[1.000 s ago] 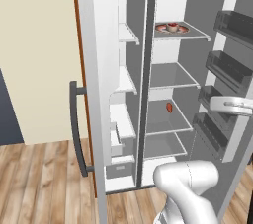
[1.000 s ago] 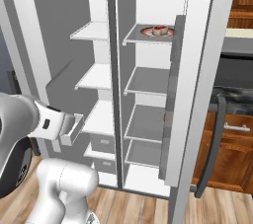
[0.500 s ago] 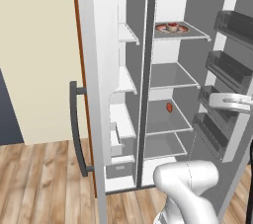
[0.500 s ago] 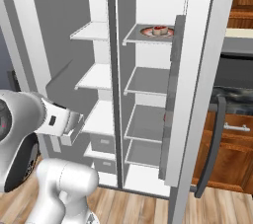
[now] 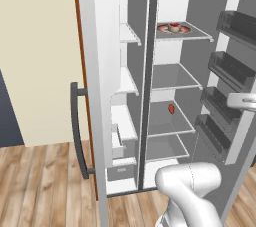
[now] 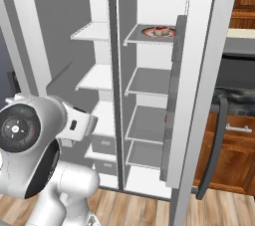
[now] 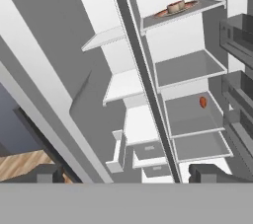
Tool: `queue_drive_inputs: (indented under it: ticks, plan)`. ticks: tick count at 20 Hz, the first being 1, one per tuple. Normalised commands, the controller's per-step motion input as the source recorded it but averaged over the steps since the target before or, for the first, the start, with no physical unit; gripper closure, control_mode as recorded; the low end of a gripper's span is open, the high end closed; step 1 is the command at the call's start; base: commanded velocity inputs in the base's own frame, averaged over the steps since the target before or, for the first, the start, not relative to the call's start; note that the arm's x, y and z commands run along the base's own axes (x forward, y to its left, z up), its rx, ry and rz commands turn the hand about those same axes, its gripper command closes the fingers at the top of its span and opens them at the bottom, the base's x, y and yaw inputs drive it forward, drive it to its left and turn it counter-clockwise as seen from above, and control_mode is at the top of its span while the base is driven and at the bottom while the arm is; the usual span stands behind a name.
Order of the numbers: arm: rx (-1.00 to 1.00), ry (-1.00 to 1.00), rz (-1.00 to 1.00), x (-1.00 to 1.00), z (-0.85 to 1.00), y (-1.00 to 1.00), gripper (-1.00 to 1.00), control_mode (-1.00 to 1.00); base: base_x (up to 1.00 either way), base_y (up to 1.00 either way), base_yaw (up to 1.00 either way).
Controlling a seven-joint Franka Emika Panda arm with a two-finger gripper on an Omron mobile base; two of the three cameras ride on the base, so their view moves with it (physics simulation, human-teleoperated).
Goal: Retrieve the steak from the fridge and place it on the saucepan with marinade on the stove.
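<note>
The fridge (image 5: 150,96) stands with both doors open, showing white shelves. The steak (image 5: 171,109) is the thick red-topped piece on the plate on the top shelf of the right compartment. My gripper (image 7: 128,173) is open, its dark fingertips (image 7: 49,172) set wide apart with nothing between them. It hangs in front of the fridge, well short of the shelves. The saucepan, marinade and stove are out of view.
A wide flat reddish plate with the steak in its middle (image 5: 174,28) lies on the top right shelf. Grey door bins (image 5: 235,71) line the right door close to my hand. The left door's dark bar handle (image 5: 76,131) juts out. Wooden cabinets (image 6: 234,150) stand to the right.
My hand has drifted to the right, toward the right door's bins, and the arm has turned with it. The steak and the fridge doors are as before.
</note>
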Motion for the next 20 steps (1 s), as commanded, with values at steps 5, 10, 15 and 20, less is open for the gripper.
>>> queue_drive_inputs:
  ticks: [5,10,15,20]
  plan:
    - [0.0,0.0,0.0,0.04,0.0,-0.04,-1.0,1.0,0.06,0.0,0.0]
    - [0.0,0.0,0.0,0.0,0.0,0.0,-1.0,1.0,0.1,0.0,0.0]
    - [0.0,0.0,0.0,0.0,0.0,0.0,-1.0,1.0,-0.04,0.12,0.0]
    - [0.0,0.0,0.0,0.0,0.0,0.0,-1.0,1.0,0.04,0.2,0.0]
